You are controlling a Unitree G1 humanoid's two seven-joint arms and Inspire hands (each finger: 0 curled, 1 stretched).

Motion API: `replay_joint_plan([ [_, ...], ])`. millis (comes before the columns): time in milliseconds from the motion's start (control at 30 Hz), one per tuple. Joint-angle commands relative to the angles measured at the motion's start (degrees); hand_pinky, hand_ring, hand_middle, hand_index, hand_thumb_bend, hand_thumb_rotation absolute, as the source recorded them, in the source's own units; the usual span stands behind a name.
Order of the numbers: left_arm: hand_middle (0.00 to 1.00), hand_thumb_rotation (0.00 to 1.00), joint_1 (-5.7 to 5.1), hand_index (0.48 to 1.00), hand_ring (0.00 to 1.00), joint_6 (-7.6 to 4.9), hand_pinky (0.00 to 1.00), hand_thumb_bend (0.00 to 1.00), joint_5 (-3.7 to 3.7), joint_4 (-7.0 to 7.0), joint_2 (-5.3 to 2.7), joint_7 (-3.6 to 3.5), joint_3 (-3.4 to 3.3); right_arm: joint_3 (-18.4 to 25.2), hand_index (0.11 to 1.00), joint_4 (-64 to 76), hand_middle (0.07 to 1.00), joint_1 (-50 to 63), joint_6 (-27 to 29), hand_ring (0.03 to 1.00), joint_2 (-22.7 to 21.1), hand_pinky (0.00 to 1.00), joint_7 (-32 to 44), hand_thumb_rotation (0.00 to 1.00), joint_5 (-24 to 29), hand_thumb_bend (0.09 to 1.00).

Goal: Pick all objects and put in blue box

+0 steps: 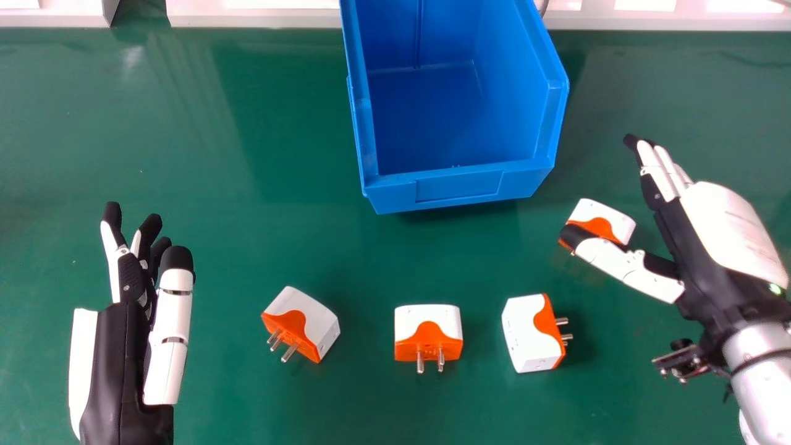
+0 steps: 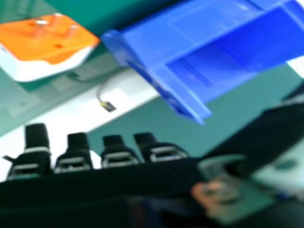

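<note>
- My right hand (image 1: 695, 247) comes in from the head view's right side with fingers straight and the thumb held well apart from them; it isn't clamped on anything.
- The piece I'd take first is the white and orange block-shaped plug adapter (image 1: 612, 217) just left of that palm, between thumb and fingers. The thumb tip overlaps its near-left corner in the head view – whether they touch, I can't tell.
- Its long axis slants from far left to near right, roughly along the line of my thumb, with the orange face turned towards me. I judge the grasp should close across that axis: thumb on the orange side, fingers brought round the far side. If the thumb drags first, the block could skid or turn.
- The deep blue plastic box (image 1: 460, 188) lies beyond the adapter and to its left, so the carry should be short – up, over the near wall, release. I see no adapters inside, so I'd call this the start of the job.
- Three matching white and orange plug adapters, left (image 1: 304, 322), middle (image 1: 428, 334) and right (image 1: 532, 334), sit nearer me on the green tabletop (image 1: 247, 405).
- My left hand (image 1: 120, 364) rests idle at the head view's left, fingers loosely extended.
</note>
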State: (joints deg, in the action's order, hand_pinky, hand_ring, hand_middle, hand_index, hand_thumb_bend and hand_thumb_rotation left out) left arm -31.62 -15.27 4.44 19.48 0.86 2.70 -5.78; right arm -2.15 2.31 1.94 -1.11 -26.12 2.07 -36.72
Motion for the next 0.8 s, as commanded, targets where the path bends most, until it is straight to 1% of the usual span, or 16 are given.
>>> replay_joint_plan([
  [0, 0.98, 0.95, -0.13, 0.988, 0.96, -0.02, 0.86, 0.38, 0.07, 1.46, -0.19, 0.10, 0.18, -0.7, 0.989, -0.8, 1.000, -2.9, -0.8, 0.958, -1.4, 0.87, 1.0, 0.85, -0.7, 0.533],
  [100, 0.98, 0.95, -0.01, 0.988, 0.96, -0.08, 0.86, 0.38, 0.14, 1.29, -0.35, 0.11, 0.44, -2.9, 0.983, -5.2, 0.996, -6.9, -1.4, 0.950, -2.6, 0.86, 2.1, 0.83, -2.2, 0.527],
  [167, 0.98, 0.95, 0.13, 0.988, 0.96, -0.03, 0.86, 0.38, 0.07, 1.16, -0.26, 0.05, 0.37, -4.7, 0.981, -9.1, 0.993, -10.2, -1.9, 0.947, -3.2, 0.85, 3.0, 0.83, -3.5, 0.523],
  [267, 0.98, 0.95, 0.05, 0.986, 0.95, 0.26, 0.85, 0.38, 0.12, 1.65, -0.31, 0.01, 0.52, -7.0, 0.978, -14.3, 0.988, -14.2, -2.2, 0.943, -3.8, 0.83, 3.3, 0.82, -4.5, 0.519],
  [367, 0.98, 0.94, -0.04, 0.985, 0.95, -0.06, 0.85, 0.39, 0.01, 1.38, -0.29, -0.05, 0.53, -8.6, 0.978, -18.3, 0.988, -17.1, -1.7, 0.943, -4.3, 0.84, 3.3, 0.82, -5.0, 0.521],
  [467, 0.98, 0.94, 0.03, 0.985, 0.95, -0.21, 0.86, 0.41, -0.46, 1.12, -0.17, -0.23, 0.34, -9.9, 0.977, -21.4, 0.987, -19.4, -1.1, 0.942, -5.1, 0.84, 3.8, 0.82, -4.9, 0.521],
  [600, 0.98, 0.94, -0.25, 0.986, 0.96, -0.14, 0.88, 0.43, -1.14, 1.34, -0.01, -0.58, 0.02, -11.4, 0.978, -24.8, 0.996, -22.1, -0.8, 0.949, -6.2, 0.86, 4.6, 0.81, -5.1, 0.527],
  [667, 0.98, 0.93, -0.35, 0.988, 0.96, -0.07, 0.88, 0.43, -1.20, 1.43, 0.08, -0.63, -0.15, -12.5, 0.977, -26.4, 0.998, -23.5, -0.9, 0.951, -6.7, 0.86, 4.7, 0.82, -5.9, 0.537],
  [767, 0.98, 0.93, -0.57, 0.990, 0.96, 0.27, 0.88, 0.43, -0.77, 1.97, 0.07, -0.55, -0.28, -13.7, 0.978, -28.5, 0.999, -24.9, -0.9, 0.952, -7.3, 0.86, 4.5, 0.82, -6.2, 0.546],
])
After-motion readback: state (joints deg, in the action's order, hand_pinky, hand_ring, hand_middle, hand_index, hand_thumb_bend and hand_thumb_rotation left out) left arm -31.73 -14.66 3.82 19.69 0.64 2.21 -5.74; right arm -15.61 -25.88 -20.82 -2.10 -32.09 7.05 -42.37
